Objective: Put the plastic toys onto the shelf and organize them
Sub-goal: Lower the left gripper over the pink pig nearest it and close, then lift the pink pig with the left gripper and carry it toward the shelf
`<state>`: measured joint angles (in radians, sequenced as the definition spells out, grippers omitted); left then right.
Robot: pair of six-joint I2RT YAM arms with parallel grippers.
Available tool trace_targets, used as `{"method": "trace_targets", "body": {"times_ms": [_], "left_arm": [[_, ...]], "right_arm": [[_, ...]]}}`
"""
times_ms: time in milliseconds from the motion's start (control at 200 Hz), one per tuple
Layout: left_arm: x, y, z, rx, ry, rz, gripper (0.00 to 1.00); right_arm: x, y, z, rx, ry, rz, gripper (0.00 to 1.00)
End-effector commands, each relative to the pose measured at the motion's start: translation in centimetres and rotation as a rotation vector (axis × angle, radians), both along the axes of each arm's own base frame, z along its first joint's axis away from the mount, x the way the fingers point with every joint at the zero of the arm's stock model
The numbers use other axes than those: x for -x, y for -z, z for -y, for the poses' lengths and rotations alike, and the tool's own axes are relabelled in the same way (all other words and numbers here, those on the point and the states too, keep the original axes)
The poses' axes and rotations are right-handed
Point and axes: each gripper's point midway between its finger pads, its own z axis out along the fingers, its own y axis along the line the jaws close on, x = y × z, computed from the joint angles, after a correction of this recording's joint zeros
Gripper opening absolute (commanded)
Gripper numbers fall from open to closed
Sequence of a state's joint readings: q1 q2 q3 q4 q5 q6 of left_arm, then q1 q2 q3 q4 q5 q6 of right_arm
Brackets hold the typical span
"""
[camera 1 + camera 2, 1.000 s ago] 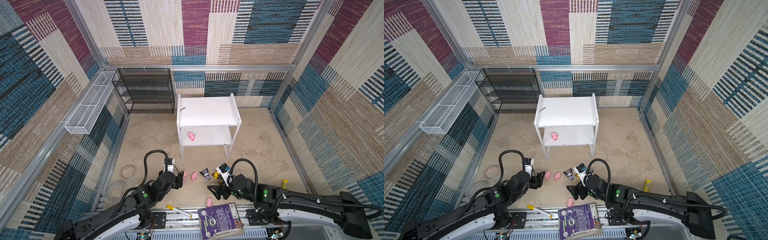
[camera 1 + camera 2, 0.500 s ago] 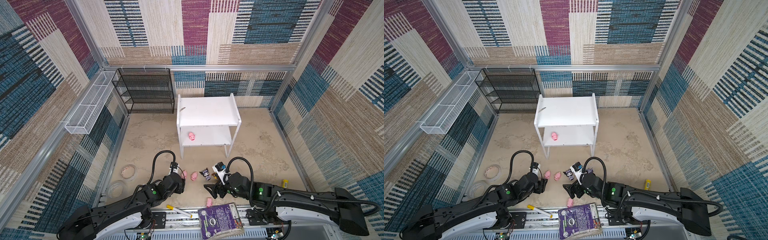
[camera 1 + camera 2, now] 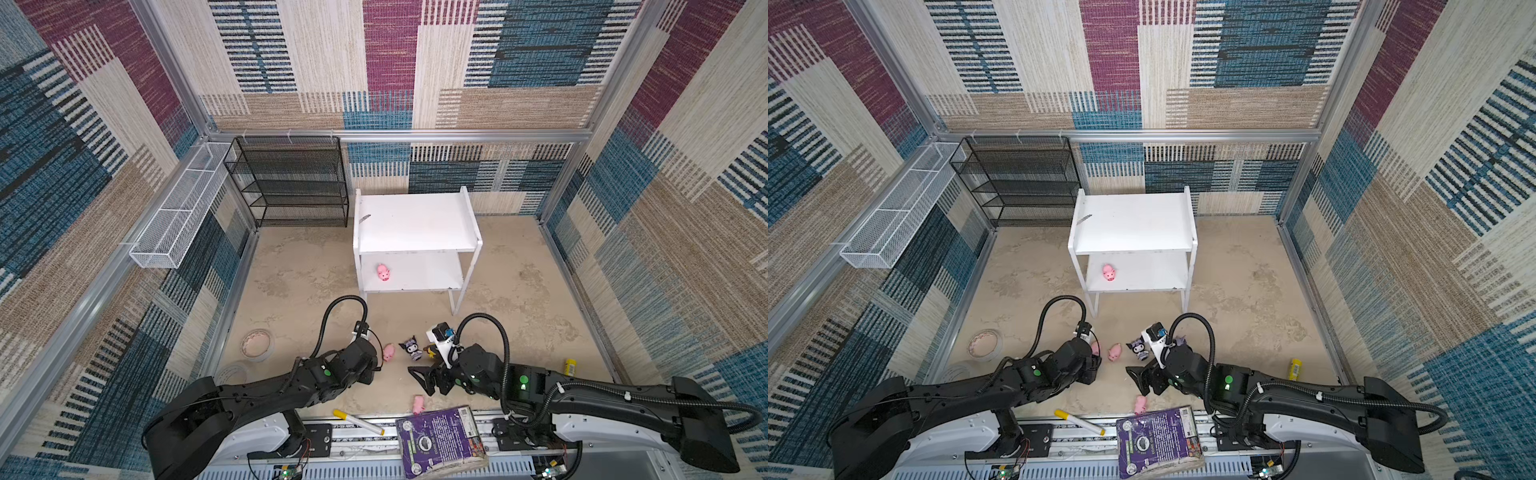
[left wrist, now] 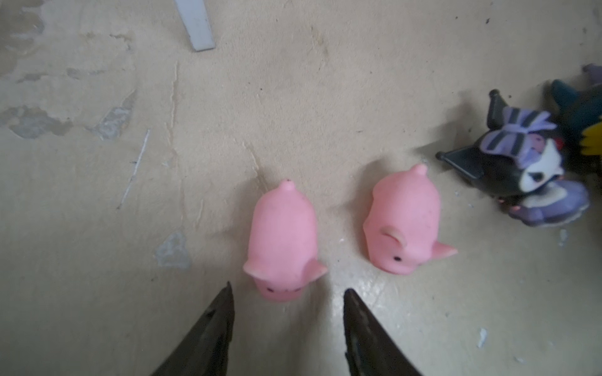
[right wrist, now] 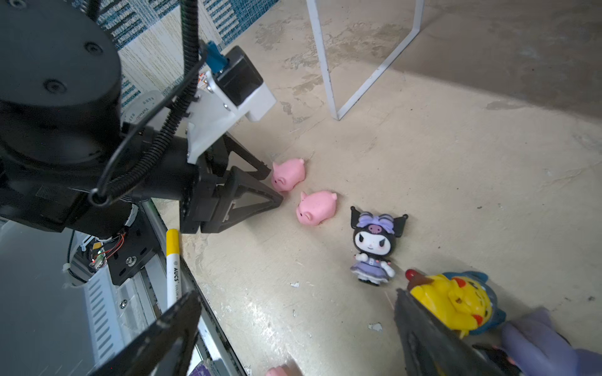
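- Two jaws of the left gripper point(image 4: 286, 293) stand apart, flanking the snout of a smooth pink pig point(image 4: 281, 237); the right gripper point(image 5: 296, 294) gapes wide.
- Scuffed beige counter point(image 3: 311, 266), woven patchwork walls point(image 3: 390, 62).
- White two-tier shelf point(image 3: 415, 224) beyond, another pig point(image 3: 383, 272) on its lower board.

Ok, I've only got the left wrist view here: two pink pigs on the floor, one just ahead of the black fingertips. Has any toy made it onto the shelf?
Observer: Yes, one pink pig lies on the lower board of the white shelf.
Operator: And what is the right arm doing?
Observer: The right gripper is open and empty, with the yellow blue-hooded figurine just outside one finger.
Operator: Any pigs beyond my frame?
Observer: A fourth pig lies right beside the purple book.
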<state>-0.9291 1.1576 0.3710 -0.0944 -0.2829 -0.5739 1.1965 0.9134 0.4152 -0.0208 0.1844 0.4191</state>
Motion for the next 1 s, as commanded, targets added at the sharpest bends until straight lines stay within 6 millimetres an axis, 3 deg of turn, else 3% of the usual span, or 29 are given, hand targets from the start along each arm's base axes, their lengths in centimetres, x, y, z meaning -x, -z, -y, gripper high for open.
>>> {"method": "trace_targets", "body": {"times_ms": [0, 230, 396, 997], "left_arm": [[-0.7, -0.2, 0.3, -0.016, 0.018, 0.028, 0.51], [-0.9, 0.3, 0.0, -0.037, 0.019, 0.046, 0.49], [-1.0, 0.7, 0.2, -0.05, 0.034, 0.041, 0.39], [-0.6, -0.8, 0.5, 0.007, 0.063, 0.073, 0.29]], "right_arm": [[-0.2, -0.3, 0.1, -0.021, 0.022, 0.001, 0.94], [-0.3, -0.4, 0.3, -0.026, 0.029, 0.004, 0.94], [-0.4, -0.5, 0.3, -0.023, 0.034, 0.009, 0.94], [-1.5, -4.0, 1.8, -0.052, 0.107, 0.095, 0.94]]}}
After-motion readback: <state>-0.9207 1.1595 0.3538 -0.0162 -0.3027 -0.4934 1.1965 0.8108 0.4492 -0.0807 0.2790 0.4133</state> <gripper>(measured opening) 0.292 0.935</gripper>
